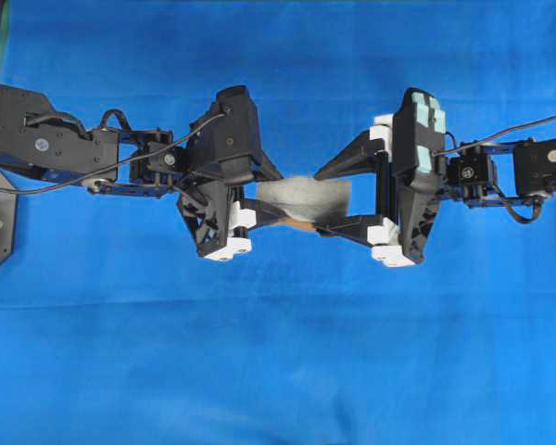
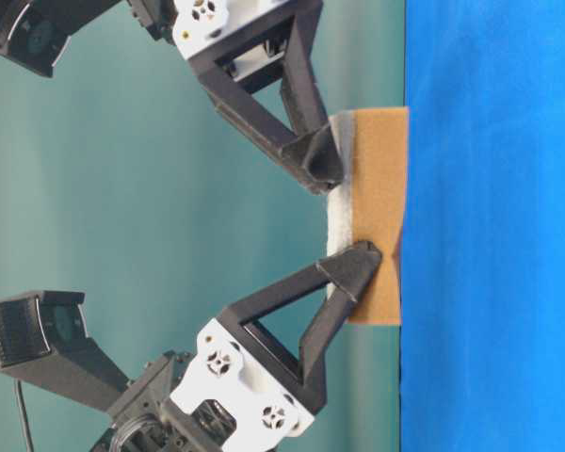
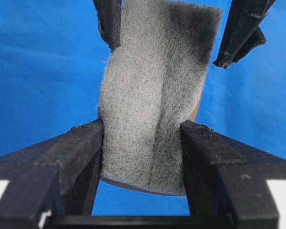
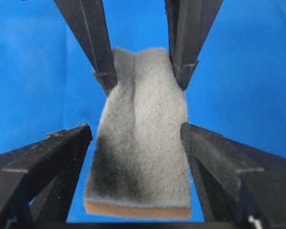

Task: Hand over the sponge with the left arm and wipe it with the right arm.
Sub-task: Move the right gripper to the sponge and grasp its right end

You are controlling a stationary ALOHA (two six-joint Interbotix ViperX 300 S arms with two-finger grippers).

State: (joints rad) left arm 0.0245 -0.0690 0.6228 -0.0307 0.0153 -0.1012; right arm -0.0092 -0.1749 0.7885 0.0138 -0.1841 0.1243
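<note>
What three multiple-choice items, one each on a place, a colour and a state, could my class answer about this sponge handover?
1. Where is the sponge? A between the two grippers; B under an arm's base; C at the cloth's edge.
2. The cloth is: A green; B blue; C red.
3. The right gripper has its fingers: A spread wide astride the sponge; B squeezing it flat; C out of sight.

Key: A, the left gripper pinches one end while the right gripper surrounds the other; B, plain blue; A, they stand wide apart.
</note>
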